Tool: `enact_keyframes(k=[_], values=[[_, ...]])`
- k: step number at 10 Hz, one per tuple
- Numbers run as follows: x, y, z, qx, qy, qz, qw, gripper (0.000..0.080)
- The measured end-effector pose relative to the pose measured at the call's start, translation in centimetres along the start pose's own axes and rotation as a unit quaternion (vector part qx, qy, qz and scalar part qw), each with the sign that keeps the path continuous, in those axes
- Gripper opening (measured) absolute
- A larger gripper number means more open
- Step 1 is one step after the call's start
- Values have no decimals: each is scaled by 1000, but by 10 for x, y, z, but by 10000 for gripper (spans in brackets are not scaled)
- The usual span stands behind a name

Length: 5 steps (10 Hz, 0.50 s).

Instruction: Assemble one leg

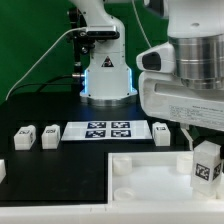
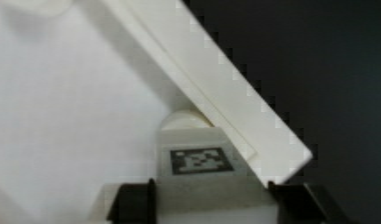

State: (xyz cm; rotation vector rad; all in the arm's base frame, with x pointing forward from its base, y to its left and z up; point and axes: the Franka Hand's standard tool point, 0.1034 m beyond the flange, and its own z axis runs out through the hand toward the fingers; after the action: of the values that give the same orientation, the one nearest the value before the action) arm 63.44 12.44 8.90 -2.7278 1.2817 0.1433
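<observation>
White leg (image 1: 207, 168) pinched btwn gripper (image 1: 205, 150) fingers, tag showing, at tray (image 1: 140, 158) edge on exterior view's right. Can't tell if leg touches tray. Wrist view: leg just beside raised rim. Spare legs (image 1: 25, 136) flank marker board (image 1: 100, 130).

Robot: white glossy arm (image 1: 100, 15), rounded shells, silver bands at the joints. Base pedestal (image 1: 107, 80) white, glowing pale blue. Thin black cable (image 1: 36, 62) runs off behind it. Hand (image 1: 205, 148) boxy, white-grey; fingertips (image 2: 137, 203) black and squared.
</observation>
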Motion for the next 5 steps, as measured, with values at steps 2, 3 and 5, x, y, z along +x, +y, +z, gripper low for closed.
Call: enact_keyframes(k=[2,3,5], values=[[-3,2,0,20,7,112,993,300],[-3,2,0,23,3,154,988,300],[-5,1,1,28,-4,234,972,300]])
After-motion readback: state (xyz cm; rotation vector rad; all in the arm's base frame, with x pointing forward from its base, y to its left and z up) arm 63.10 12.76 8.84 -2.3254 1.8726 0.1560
